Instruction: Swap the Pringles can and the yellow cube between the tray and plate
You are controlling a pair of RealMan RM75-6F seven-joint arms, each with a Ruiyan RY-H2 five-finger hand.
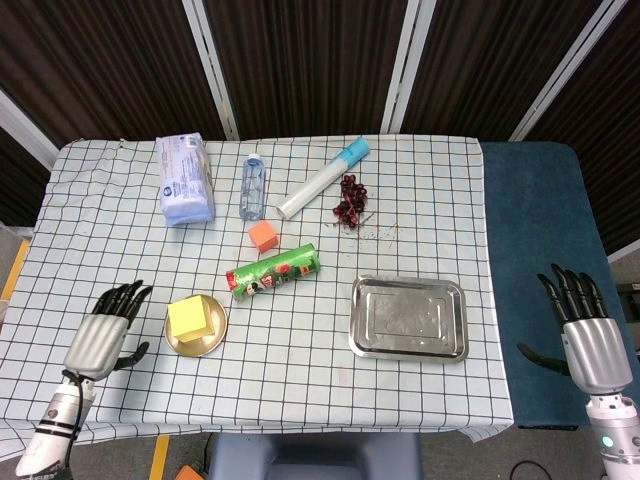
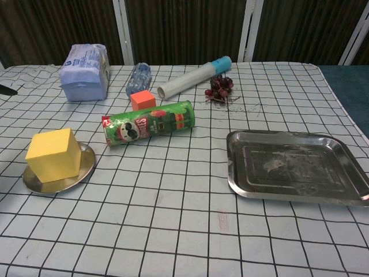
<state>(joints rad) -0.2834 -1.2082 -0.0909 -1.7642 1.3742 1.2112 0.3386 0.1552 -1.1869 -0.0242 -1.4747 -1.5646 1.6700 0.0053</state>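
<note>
Yellow cube [image 1: 192, 318] waits on its gold plate [image 1: 216, 338]; Pringles can [image 1: 272, 271] lies just beyond.
Steel tray [image 1: 408, 318] sits bare, likely freed for the cube. Left hand [image 1: 100, 336] hovers beside the plate, right hand [image 1: 583, 335] well off the surface, fingers apart.

silver hands [image 1: 98, 344], black fingers [image 1: 125, 294]

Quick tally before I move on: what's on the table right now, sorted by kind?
Cubes: 2, yellow cube and orange cube
Metal dishes: 2, plate and tray
Pringles can: 1
Water bottle: 1
White tube: 1
Tissue pack: 1
Grape bunch: 1
Total: 9
</note>
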